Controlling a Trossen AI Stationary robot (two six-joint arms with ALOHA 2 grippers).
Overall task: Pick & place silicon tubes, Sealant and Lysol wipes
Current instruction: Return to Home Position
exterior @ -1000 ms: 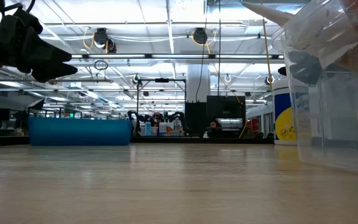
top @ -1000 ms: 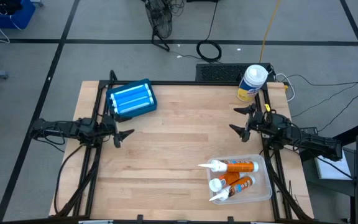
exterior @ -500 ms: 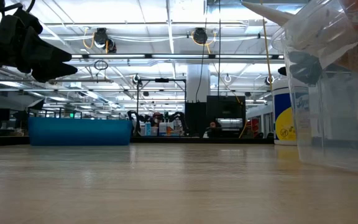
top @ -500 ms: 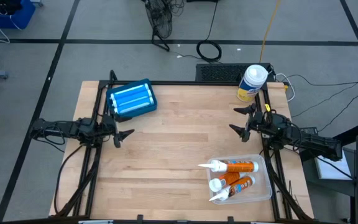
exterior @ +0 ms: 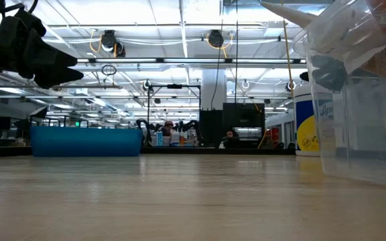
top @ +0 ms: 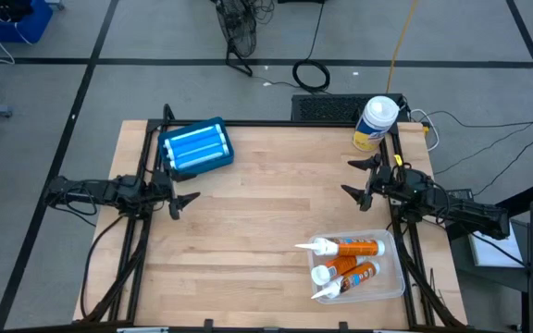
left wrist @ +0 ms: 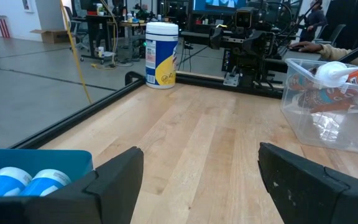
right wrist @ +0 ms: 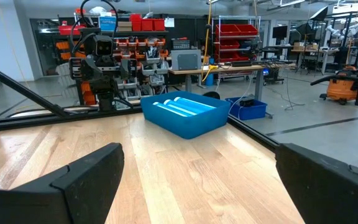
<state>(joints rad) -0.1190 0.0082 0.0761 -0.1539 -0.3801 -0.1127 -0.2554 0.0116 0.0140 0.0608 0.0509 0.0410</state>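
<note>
Nothing has shifted: left gripper [top: 182, 195] and right gripper [top: 347, 178] stay wide open, empty, the Lysol wipes [top: 376, 123] upright just beside the right one, the orange sealant tubes [top: 355, 248] in the transparent bin [top: 393, 285] near its other side

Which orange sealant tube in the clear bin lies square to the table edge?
The orange sealant tube nearest the Lysol wipes: it lies parallel to the table's front edge in the transparent bin; the others sit slanted.

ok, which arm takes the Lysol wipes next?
Right, likely. The Lysol wipes stand at the table's far right corner, just beyond the open right gripper; the left gripper waits across the table.
</note>
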